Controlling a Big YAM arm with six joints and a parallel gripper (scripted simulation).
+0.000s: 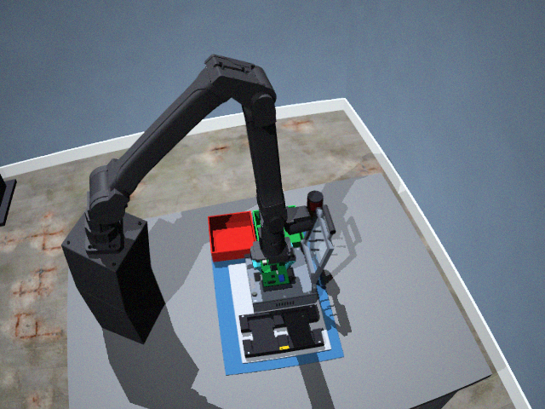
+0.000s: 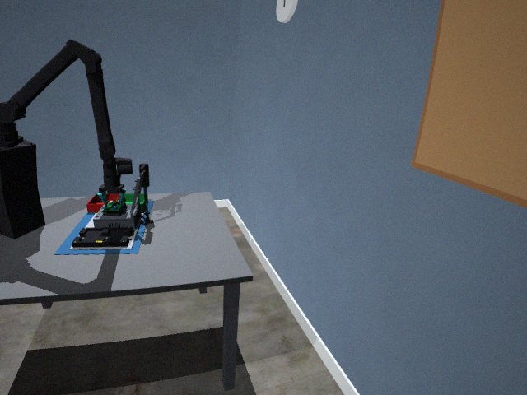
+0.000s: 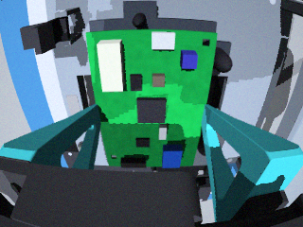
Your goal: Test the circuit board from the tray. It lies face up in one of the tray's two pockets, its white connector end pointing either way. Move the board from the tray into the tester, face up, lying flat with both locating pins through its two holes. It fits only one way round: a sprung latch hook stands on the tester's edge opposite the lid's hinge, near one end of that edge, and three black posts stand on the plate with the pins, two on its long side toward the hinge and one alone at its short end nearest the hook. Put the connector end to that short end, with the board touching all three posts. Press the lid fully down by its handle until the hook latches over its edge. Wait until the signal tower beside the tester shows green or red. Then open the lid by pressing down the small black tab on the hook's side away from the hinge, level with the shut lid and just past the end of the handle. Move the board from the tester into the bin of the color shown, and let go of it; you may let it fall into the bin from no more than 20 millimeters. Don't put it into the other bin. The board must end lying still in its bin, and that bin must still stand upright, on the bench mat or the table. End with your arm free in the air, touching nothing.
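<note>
My gripper (image 1: 273, 264) (image 2: 112, 198) (image 3: 151, 112) is shut on the green circuit board (image 1: 276, 278) (image 2: 114, 206) (image 3: 123, 111), teal fingertips at its two long edges. The board is face up over the grey tester (image 1: 283, 303) (image 2: 114, 222). Its cream connector (image 3: 110, 66) is at upper left in the wrist view. A black post (image 3: 138, 20) stands just past the board's top edge; another post (image 3: 222, 61) is beside its right edge. Whether board and pins touch is hidden. The lid (image 1: 323, 259) stands open. The latch hook (image 3: 75, 25) is at upper left.
The black tray (image 1: 303, 332) (image 2: 102, 239) shows no board in its pockets. The red bin (image 1: 232, 238) (image 2: 92, 206) and green bin (image 1: 295, 238) (image 2: 140, 198) stand behind the tester. The signal tower (image 1: 314, 200) (image 2: 144, 174) rises beside the open lid, close to my arm.
</note>
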